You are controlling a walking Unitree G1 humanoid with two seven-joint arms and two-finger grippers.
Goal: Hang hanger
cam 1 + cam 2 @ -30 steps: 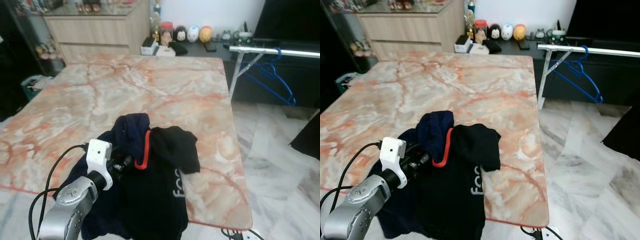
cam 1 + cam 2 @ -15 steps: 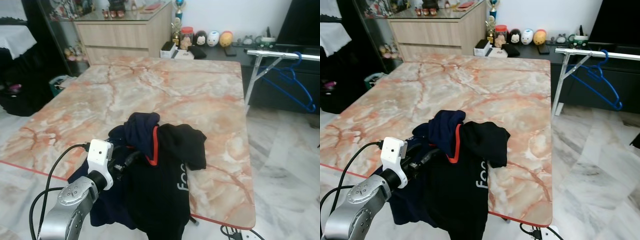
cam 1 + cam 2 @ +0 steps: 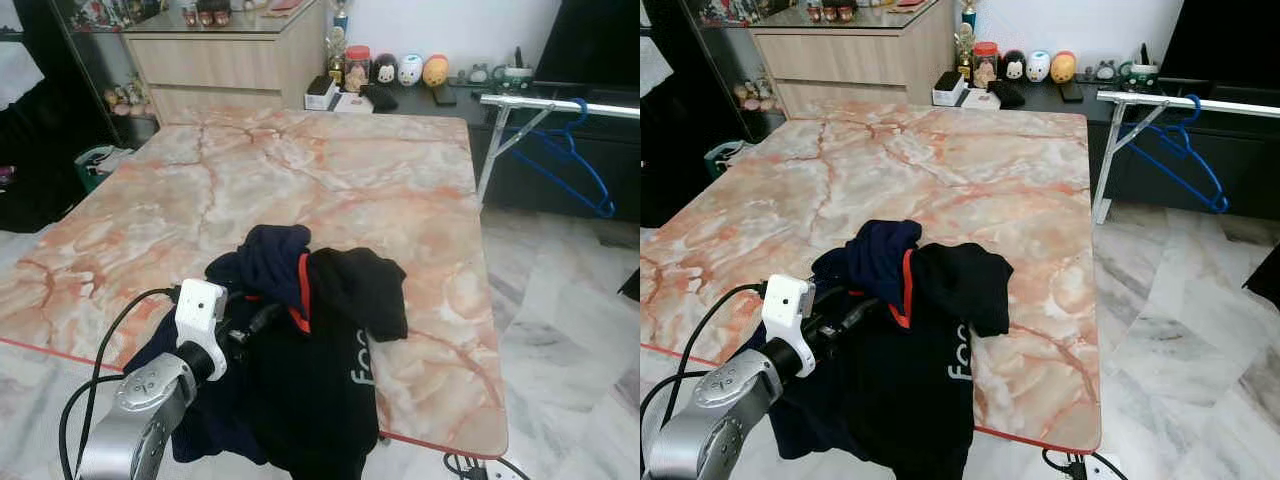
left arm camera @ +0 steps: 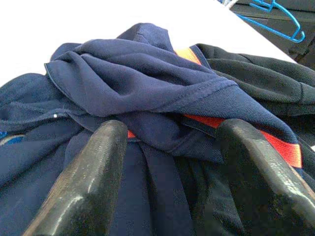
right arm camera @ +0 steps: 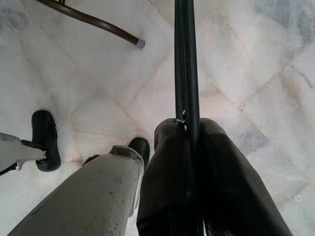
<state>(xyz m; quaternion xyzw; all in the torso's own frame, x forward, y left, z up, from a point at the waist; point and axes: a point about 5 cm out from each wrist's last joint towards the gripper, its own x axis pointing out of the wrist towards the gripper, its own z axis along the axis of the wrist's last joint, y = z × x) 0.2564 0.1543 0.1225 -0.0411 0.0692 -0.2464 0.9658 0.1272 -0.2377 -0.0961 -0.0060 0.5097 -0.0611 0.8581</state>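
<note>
The left gripper [image 4: 167,162] is reaching over the near edge of the marble surface [image 3: 330,170], its two black fingers [image 4: 88,182] spread apart and held in the air above a heap of clothes directly ahead of it. Below and beyond the fingers is lying a navy hooded garment [image 4: 147,83] with a red-orange inner band [image 4: 275,145]; beyond that and to the gripper's right, a black garment [image 3: 350,290] with white lettering is draping over the surface edge.

The right gripper [image 5: 189,132] is hanging low at the robot's side over the tiled floor [image 5: 88,73], its fingers pressed together on a thin dark rod [image 5: 186,59] running straight out ahead of them. This rod is probably the hanger to be hung, though its full shape is out of frame.

Well beyond both grippers, off the far right corner of the surface, a silver rail [image 3: 560,103] is standing with a blue hanger [image 3: 570,160] already on it.

To do this step well, the left gripper should be staying clear of the cloth so nothing drags off the surface. The right gripper should be keeping its clamp firm and the rod steady during the approach to the rail.
</note>
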